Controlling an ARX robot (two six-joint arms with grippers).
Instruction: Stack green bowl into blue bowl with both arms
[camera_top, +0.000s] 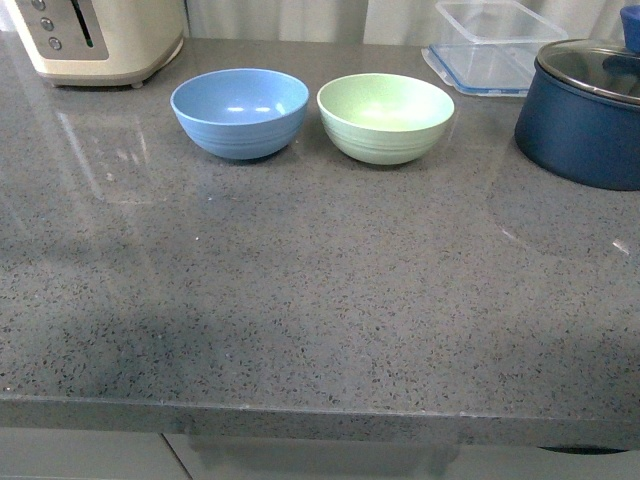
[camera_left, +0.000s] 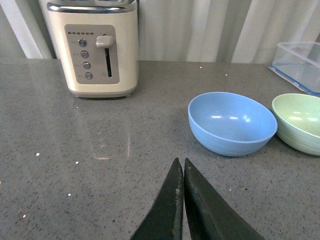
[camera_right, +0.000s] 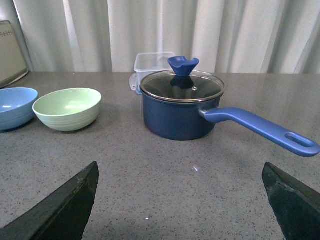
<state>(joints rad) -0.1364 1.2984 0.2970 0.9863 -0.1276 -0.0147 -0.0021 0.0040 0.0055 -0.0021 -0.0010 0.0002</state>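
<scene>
Left tool (camera_left: 181, 162), pinched shut, and right tool (camera_right: 180, 163), spread wide, hold nothing; best that the right one take the green bowl (camera_top: 385, 117), upper centre of the front view, by its rim and lower it level into the blue bowl (camera_top: 240, 112) just left.

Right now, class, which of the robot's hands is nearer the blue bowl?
Left. The left hand, shut, sits just short of the blue bowl. The right hand, open, faces the navy pot, with the blue bowl off beyond the green bowl.
</scene>
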